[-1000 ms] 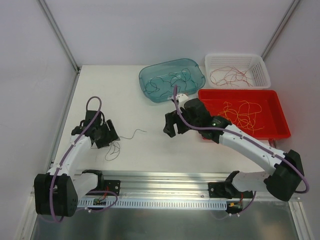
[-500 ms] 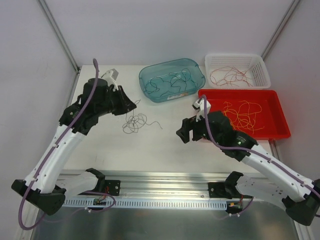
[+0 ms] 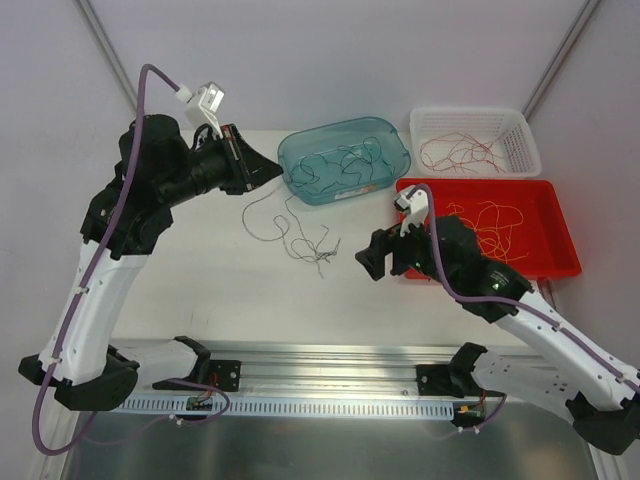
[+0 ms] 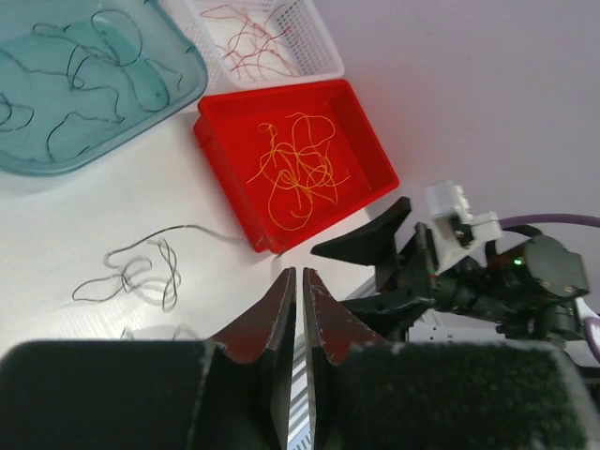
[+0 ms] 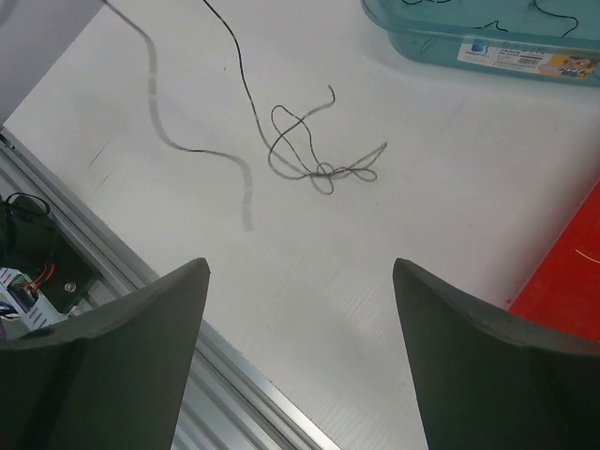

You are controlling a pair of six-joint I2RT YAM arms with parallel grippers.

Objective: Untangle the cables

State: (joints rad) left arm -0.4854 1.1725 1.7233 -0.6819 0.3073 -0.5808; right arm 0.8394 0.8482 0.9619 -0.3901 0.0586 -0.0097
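- My left pincer [image 3: 268, 172] is raised high over the far left of the white table [image 3: 200, 260]. In its wrist view the jaws are pressed together with only a hairline slit between them [image 4: 300, 274].
- A thin dark curly wire [image 3: 310, 250] runs from the tips of that pincer down to the table. The pinch point itself is too fine to make out.
- The lower end of the wire lies in a small knotted loop on the table, between the two arms and just in front of the teal translucent plastic tray [image 3: 395, 150]. The loop is clearest from the right wrist [image 5: 314, 169].
- My right pincer [image 3: 374, 258] hovers well above the table beside the near-left corner of the red plastic tray [image 3: 480, 185]. Its jaws are spread wide and hold nothing [image 5: 300, 267]. The loop is near it but not touching.
- More dark wires [image 3: 340, 162] lie loose in the teal tray.
- Yellow-orange wires [image 3: 485, 225] lie in a loose heap in the red tray.
- Red-brown wires [image 3: 465, 150] are in the white plastic mesh basket [image 3: 475, 112] at the far right, behind the red tray.
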